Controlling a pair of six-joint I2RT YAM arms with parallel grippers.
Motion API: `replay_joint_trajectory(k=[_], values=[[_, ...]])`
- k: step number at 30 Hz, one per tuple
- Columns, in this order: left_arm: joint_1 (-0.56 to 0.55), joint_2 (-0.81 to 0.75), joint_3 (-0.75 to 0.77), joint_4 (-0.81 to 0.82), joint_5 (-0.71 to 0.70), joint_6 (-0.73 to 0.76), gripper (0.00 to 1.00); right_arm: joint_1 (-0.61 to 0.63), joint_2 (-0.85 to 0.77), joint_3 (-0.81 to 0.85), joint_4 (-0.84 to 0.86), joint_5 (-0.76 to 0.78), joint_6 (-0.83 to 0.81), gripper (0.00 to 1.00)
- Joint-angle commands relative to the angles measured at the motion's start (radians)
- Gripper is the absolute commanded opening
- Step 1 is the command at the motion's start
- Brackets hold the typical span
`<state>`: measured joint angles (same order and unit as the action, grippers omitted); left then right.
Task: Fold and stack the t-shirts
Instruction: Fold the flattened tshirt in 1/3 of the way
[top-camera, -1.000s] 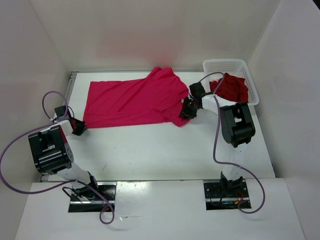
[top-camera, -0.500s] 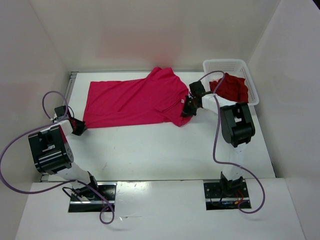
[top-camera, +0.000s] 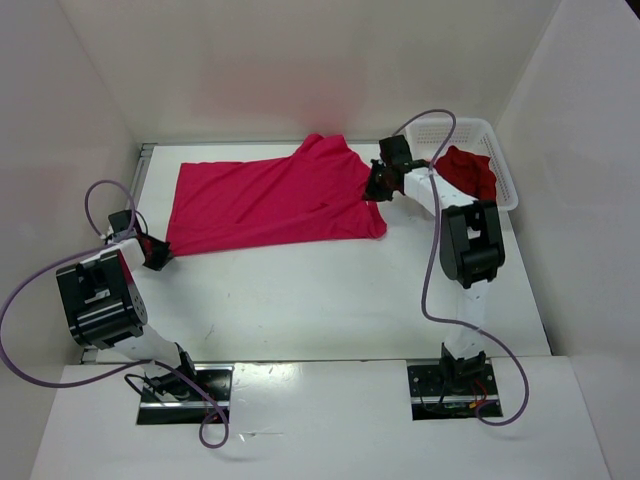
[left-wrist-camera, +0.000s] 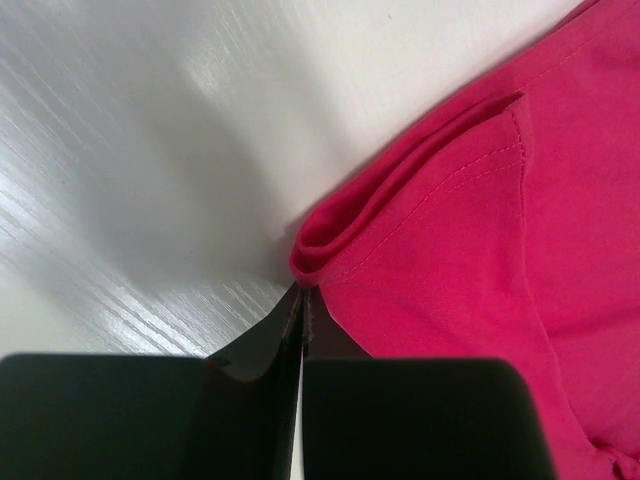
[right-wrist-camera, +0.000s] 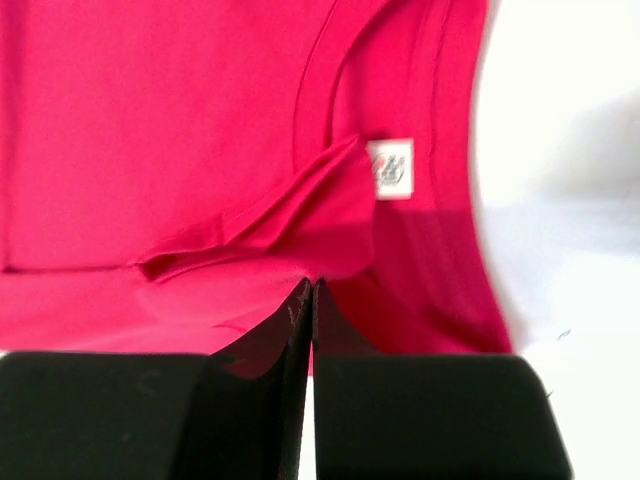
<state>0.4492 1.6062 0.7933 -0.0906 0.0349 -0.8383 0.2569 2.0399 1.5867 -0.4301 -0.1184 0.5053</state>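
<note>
We have the magenta t-shirt (top-camera: 270, 205) spread flat on the table (top-camera: 300, 290) just beside the white mesh basket (top-camera: 455, 128), running away from it. The dark red t-shirt (top-camera: 468, 172) lies heaped inside the basket, and no light pink one shows.

Our right gripper (top-camera: 378, 185) sits at the shirt's end nearest the basket, jaws pressed together on a raised pleat of cloth close by the neck label (right-wrist-camera: 390, 168). Our left gripper (top-camera: 158, 252) is at the corner farthest from the basket, jaws fully closed on the rolled hem.

The right wrist view is soft, so we cannot tell whether that pinch takes both layers or only the top one. If only one, lifting would peel the shirt open and spoil the fold. The thin hem grip on the left could slip under tension, dropping that corner.
</note>
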Motion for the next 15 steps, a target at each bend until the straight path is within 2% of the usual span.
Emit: replay_joint_trajectory(k=[1, 4, 8, 11, 15], values=[[0.008, 0.006, 0.030, -0.005, -0.016, 0.024, 0.00, -0.033, 0.069, 0.065, -0.032, 0.030, -0.042, 0.03], [0.008, 0.006, 0.030, -0.005, -0.016, 0.024, 0.00, -0.033, 0.094, 0.065, -0.021, 0.010, -0.042, 0.10], [0.008, 0.006, 0.030, -0.005, -0.016, 0.024, 0.00, -0.033, 0.103, 0.053, -0.010, 0.019, -0.042, 0.28], [0.008, -0.003, 0.040, -0.014, -0.026, 0.024, 0.00, -0.033, 0.047, 0.053, -0.041, 0.048, -0.042, 0.34], [0.008, -0.041, 0.060, -0.032, -0.035, 0.033, 0.00, -0.033, -0.075, -0.025, -0.059, 0.066, -0.031, 0.41]])
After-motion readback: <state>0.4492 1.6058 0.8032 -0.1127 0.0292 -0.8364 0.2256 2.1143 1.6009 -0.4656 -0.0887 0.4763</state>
